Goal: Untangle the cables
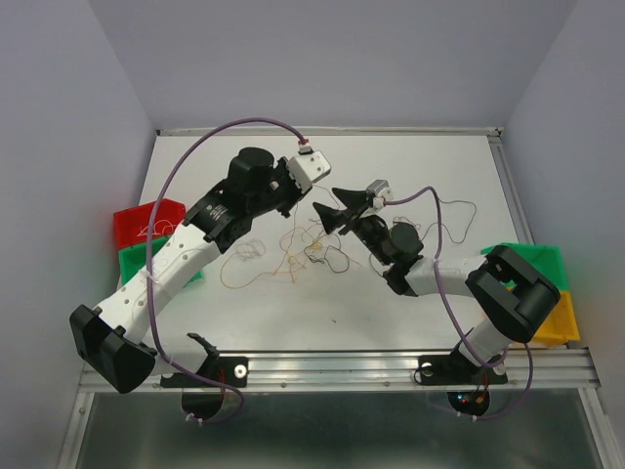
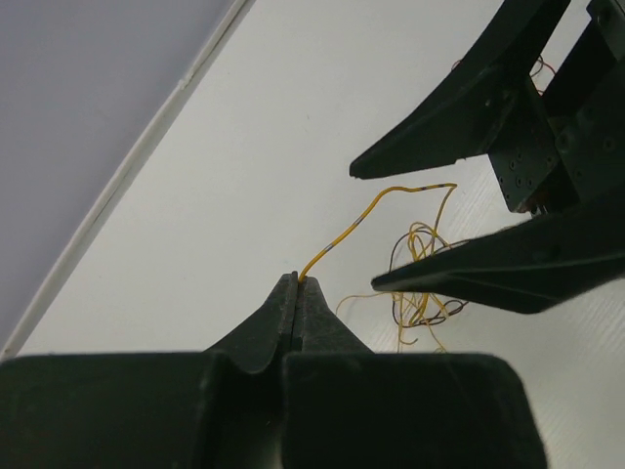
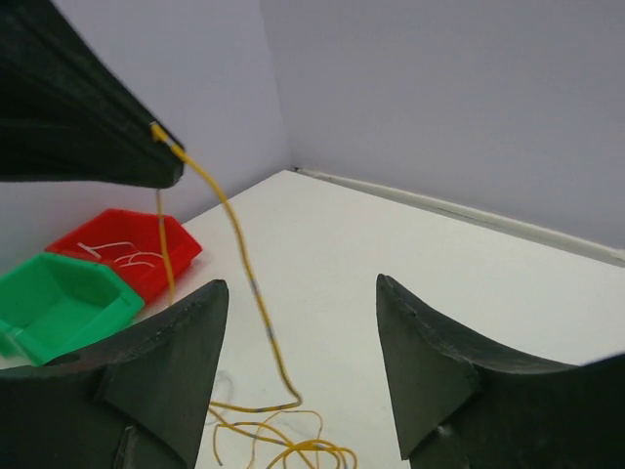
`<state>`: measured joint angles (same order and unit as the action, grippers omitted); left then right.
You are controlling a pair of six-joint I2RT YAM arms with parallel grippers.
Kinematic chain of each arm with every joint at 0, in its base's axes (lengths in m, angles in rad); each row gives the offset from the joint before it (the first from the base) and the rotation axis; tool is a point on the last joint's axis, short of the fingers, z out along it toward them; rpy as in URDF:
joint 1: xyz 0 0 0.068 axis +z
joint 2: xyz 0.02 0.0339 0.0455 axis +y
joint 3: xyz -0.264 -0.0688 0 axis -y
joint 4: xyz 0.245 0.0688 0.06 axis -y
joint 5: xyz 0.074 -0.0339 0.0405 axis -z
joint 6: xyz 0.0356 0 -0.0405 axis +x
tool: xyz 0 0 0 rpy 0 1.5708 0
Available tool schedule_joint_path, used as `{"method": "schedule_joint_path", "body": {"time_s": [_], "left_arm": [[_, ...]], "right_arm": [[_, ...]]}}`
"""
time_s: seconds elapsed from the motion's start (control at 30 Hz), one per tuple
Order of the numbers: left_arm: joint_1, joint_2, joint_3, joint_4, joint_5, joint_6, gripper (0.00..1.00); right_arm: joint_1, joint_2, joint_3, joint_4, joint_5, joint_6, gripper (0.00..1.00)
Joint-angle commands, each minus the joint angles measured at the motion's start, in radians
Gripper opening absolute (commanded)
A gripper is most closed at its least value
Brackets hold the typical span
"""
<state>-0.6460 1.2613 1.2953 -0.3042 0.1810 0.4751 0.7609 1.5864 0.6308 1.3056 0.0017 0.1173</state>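
Several limp, hair-thin cables lie tangled on the surface; the left gripper pinches one yellow cable aloft, the right gripper gapes nearby, probably best gripping near the tangle.

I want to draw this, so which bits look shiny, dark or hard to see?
Top view: even light, white glare on the metal rail at the near edge; the cables are almost too thin to see. Left wrist view: the left tool is a dark shape with little detail, while the yellow cable looks sharp. Right wrist view: the right tool is just as dark.
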Motion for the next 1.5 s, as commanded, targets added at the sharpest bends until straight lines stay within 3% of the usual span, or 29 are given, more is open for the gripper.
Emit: {"method": "schedule_joint_path", "body": {"time_s": [0.0, 0.13, 0.27, 0.4, 0.5, 0.63, 0.7, 0.77, 0.87, 1.23, 1.47], "left_arm": [[-0.003, -0.022, 0.001, -0.012, 0.043, 0.013, 0.0], [-0.004, -0.019, 0.022, -0.047, 0.06, 0.02, 0.0], [-0.004, -0.03, 0.068, -0.056, 0.054, 0.016, 0.0], [-0.004, -0.013, 0.255, -0.091, 0.086, 0.008, 0.0], [-0.006, 0.027, 0.452, -0.18, 0.155, -0.001, 0.0], [-0.004, 0.056, 0.666, -0.26, 0.184, -0.01, 0.0], [-0.006, 0.056, 0.725, -0.263, 0.163, -0.023, 0.0], [-0.006, 0.046, 0.789, -0.25, 0.132, -0.024, 0.0], [-0.006, 0.0, 0.809, -0.165, 0.065, -0.035, 0.0], [-0.006, -0.069, 0.828, 0.186, -0.38, 0.013, 0.0], [-0.006, -0.14, 0.754, 0.249, -0.414, 0.022, 0.0]], "right_arm": [[0.005, 0.003, 0.04, 0.314, 0.208, -0.019, 0.66], [0.005, 0.02, 0.046, 0.339, 0.215, -0.033, 0.53], [0.006, 0.044, 0.059, 0.337, 0.17, -0.033, 0.49], [0.006, 0.079, 0.095, 0.317, 0.149, -0.021, 0.44], [0.006, 0.113, 0.124, 0.294, 0.144, -0.021, 0.28], [0.006, 0.144, 0.142, 0.294, 0.136, -0.024, 0.27], [0.006, 0.155, 0.144, 0.294, 0.145, -0.024, 0.23], [0.006, 0.159, 0.142, 0.294, 0.161, -0.022, 0.1], [0.006, 0.168, 0.133, 0.296, 0.173, -0.028, 0.03], [0.005, 0.213, 0.064, 0.299, 0.268, -0.028, 0.08], [0.006, 0.219, 0.026, 0.294, 0.513, -0.03, 0.18]]}}
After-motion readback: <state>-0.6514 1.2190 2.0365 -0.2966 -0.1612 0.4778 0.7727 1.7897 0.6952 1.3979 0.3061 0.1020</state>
